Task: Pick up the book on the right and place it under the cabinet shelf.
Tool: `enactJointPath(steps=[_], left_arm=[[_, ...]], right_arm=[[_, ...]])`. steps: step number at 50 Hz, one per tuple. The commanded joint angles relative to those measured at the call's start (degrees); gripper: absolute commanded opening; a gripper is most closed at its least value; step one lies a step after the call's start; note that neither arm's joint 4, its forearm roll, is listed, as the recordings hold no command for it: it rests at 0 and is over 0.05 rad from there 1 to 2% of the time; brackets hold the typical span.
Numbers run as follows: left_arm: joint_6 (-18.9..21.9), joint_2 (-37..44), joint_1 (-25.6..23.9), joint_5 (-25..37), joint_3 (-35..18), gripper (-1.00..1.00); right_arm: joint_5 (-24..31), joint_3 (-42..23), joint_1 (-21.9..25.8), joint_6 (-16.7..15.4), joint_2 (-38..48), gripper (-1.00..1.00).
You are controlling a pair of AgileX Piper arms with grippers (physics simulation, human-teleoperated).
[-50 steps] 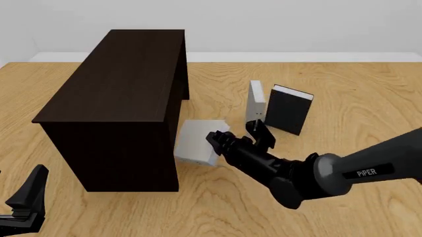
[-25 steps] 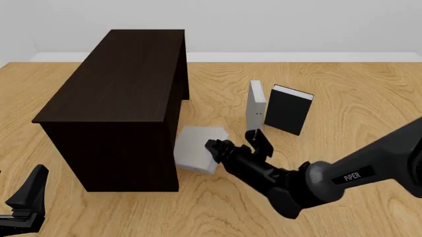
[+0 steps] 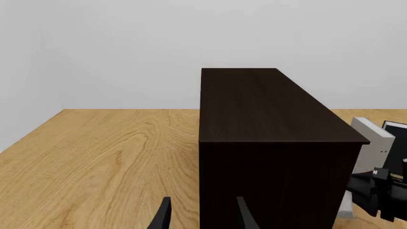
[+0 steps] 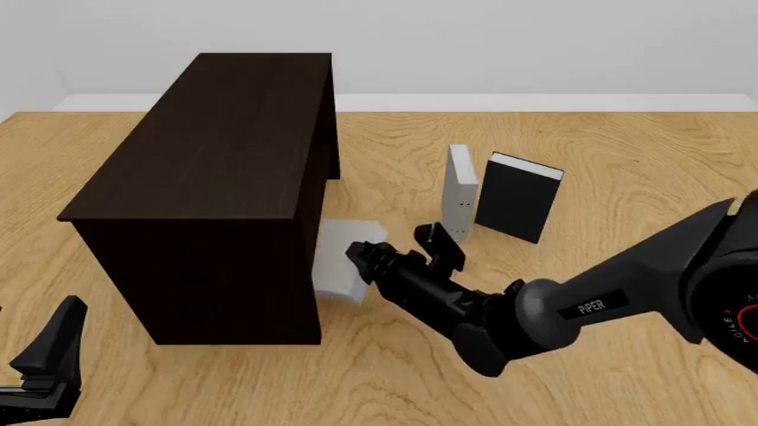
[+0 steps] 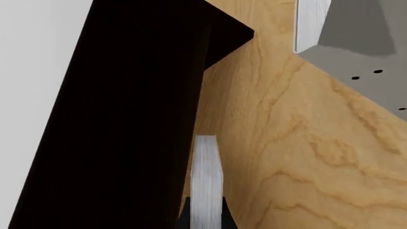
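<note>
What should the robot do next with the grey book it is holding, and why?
Probably keep sliding the book a little further left, into the cabinet's open side. The right hand grips the book by one edge, and only part of it is tucked beneath the cabinet's top; the rest sticks out over the table. Letting go now would likely leave it half outside.

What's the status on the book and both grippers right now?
Right gripper shut on the book, book's edge at the cabinet shelf opening. Left gripper idle, jaws open. Other grey book and black book standing clear behind.
</note>
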Motion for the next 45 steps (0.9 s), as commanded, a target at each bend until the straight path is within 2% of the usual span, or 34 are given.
enactJointPath(steps=[1, 22, 30, 31, 45], left_arm=[[0.00, 0.00, 0.00, 0.00, 0.00, 1.00], [0.00, 0.00, 0.00, 0.00, 0.00, 1.00], [0.00, 0.00, 0.00, 0.00, 0.00, 1.00], [0.00, 0.00, 0.00, 0.00, 0.00, 1.00], [0.00, 0.00, 0.00, 0.00, 0.00, 1.00]], right_arm=[[0.64, -5.63, 0.67, 1.06, 2.49, -1.00], [0.29, -9.95, 0.47, 2.58, 8.91, -1.00], [2.12, -10.78, -0.37, 1.43, 8.00, -1.00], [3.34, -11.48, -1.01, 0.66, 8.00, 1.00], [3.04, -9.95, -0.70, 0.23, 5.83, 1.00]])
